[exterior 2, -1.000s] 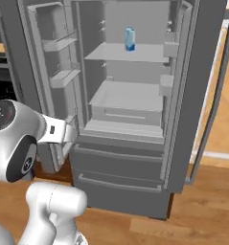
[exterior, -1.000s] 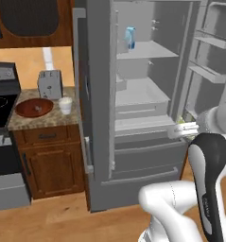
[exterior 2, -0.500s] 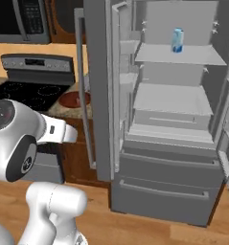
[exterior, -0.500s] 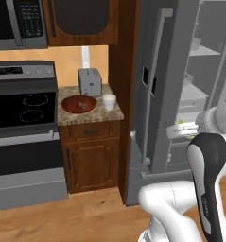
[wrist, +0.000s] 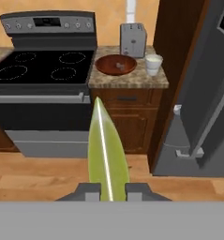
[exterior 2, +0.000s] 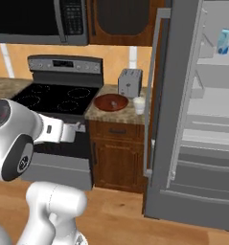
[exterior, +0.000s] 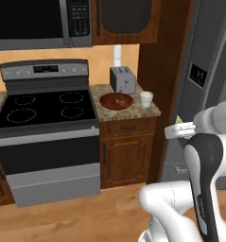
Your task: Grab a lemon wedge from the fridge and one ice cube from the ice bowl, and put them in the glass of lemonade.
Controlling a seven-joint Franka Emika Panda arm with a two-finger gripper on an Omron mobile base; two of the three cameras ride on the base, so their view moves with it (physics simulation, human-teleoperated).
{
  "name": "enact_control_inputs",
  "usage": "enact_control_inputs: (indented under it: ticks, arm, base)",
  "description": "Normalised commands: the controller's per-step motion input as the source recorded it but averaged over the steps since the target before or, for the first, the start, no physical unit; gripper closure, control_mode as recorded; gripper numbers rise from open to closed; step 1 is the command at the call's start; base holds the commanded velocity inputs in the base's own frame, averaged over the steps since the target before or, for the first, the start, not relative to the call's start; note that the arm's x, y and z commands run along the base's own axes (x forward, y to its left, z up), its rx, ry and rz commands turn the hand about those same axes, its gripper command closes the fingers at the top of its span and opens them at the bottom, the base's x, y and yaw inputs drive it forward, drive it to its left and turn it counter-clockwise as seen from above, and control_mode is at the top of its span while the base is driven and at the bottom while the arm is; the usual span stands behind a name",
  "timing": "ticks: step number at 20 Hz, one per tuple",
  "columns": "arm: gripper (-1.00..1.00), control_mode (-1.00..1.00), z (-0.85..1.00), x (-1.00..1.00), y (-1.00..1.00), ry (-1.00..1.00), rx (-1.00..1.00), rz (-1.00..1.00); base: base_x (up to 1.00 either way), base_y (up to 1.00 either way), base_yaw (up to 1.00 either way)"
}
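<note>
- Gripper (wrist: 112, 191) pinches the lemon wedge (wrist: 106, 154).
- Toaster (exterior: 122, 79) stands behind the ice bowl (exterior: 116, 100); glass of lemonade (exterior: 146, 99) just beside the bowl, toward the open fridge (exterior 2: 202, 119).
- Stove (exterior: 46, 106) sits on the bowl's other side.

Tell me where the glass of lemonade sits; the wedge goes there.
Hand view: the glass of lemonade stands on the counter right of the ice bowl, before the toaster.
</note>
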Motion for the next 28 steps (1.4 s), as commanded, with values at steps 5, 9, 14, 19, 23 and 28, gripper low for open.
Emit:
enact_control_inputs:
  ticks: [5, 9, 14, 19, 23, 28]
  arm:
    - [1.0, 1.0, 0.0, 0.0, 0.0, 0.0, 0.0, 0.0]
    - [1.0, 1.0, 0.0, 0.0, 0.0, 0.0, 0.0, 0.0]
    - [1.0, 1.0, 0.0, 0.0, 0.0, 0.0, 0.0, 0.0]
    - [1.0, 1.0, 0.0, 0.0, 0.0, 0.0, 0.0, 0.0]
    - [1.0, 1.0, 0.0, 0.0, 0.0, 0.0, 0.0, 0.0]
    - [1.0, 1.0, 0.0, 0.0, 0.0, 0.0, 0.0, 0.0]
  base:
    - [0.62, 0.03, -0.11]
    - [0.71, 0.01, -0.17]
    - [0.78, 0.0, -0.21]
    - [0.75, 0.03, -0.2]
    - [0.69, 0.02, -0.17]
    - [0.64, 0.0, -0.17]
